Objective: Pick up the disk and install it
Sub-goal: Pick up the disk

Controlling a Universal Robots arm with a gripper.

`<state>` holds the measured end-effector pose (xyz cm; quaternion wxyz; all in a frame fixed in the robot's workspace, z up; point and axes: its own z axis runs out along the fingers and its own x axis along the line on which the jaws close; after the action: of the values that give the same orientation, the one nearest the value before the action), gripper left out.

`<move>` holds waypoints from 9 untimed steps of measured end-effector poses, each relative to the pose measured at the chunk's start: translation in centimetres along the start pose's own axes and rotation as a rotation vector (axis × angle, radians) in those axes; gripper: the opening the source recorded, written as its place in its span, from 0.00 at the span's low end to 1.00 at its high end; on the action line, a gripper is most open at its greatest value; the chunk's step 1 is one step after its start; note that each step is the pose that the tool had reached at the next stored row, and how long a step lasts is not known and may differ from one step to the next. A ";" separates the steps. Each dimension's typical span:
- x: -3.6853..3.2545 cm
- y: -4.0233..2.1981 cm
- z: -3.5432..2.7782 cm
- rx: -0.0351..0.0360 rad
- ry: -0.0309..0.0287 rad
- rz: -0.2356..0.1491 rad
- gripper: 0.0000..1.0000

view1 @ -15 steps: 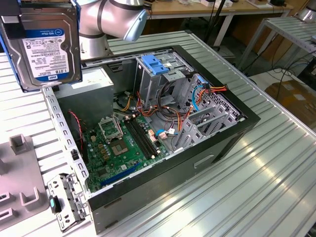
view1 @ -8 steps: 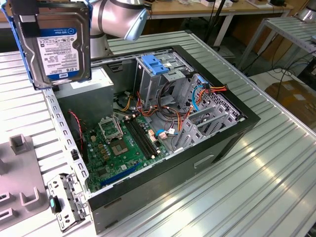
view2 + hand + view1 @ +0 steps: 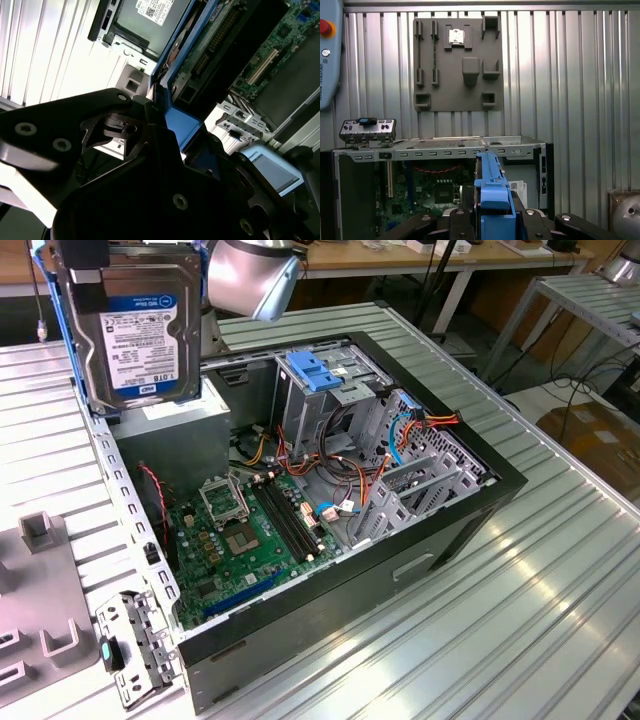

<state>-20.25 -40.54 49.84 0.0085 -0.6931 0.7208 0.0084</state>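
Note:
The disk [image 3: 140,330] hangs in the air over the back left corner of the open computer case [image 3: 500,480], upright, with its blue-and-white label facing the exterior view. My gripper [image 3: 492,217] is shut on it from above; its black fingers [image 3: 535,220] clamp both faces. In the first wrist view the disk's blue rail [image 3: 490,190] shows edge-on, pointing down at the case. The second wrist view shows the disk's circuit-board underside [image 3: 205,45] beside the blue rail [image 3: 182,125].
Inside the case lie the motherboard [image 3: 240,530], loose cables and a drive cage with a blue latch plate [image 3: 315,370]. A grey metal box [image 3: 170,430] sits under the disk. A grey fixture plate [image 3: 455,65] and a metal bracket [image 3: 130,650] lie on the ribbed table.

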 end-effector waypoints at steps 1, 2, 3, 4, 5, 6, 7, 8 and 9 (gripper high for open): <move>-0.01 -0.35 0.00 -0.0004 0.0001 0.000 0.37; -0.02 -0.53 0.00 -0.0006 0.0001 0.000 0.37; -0.03 -0.69 0.00 -0.0007 0.0001 0.000 0.37; -0.04 -0.95 0.00 -0.0008 0.0000 0.000 0.37; -0.04 -1.12 0.00 -0.0011 0.0001 0.000 0.37; -0.05 -1.32 0.00 -0.0012 0.0002 0.000 0.37; -0.06 -1.56 0.00 -0.0014 0.0002 0.000 0.37; -0.07 -1.75 0.00 -0.0016 0.0001 0.000 0.37; -0.08 -2.10 0.01 -0.0019 0.0001 0.000 0.37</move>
<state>-18.15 -40.54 49.83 0.0078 -0.6930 0.7208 0.0091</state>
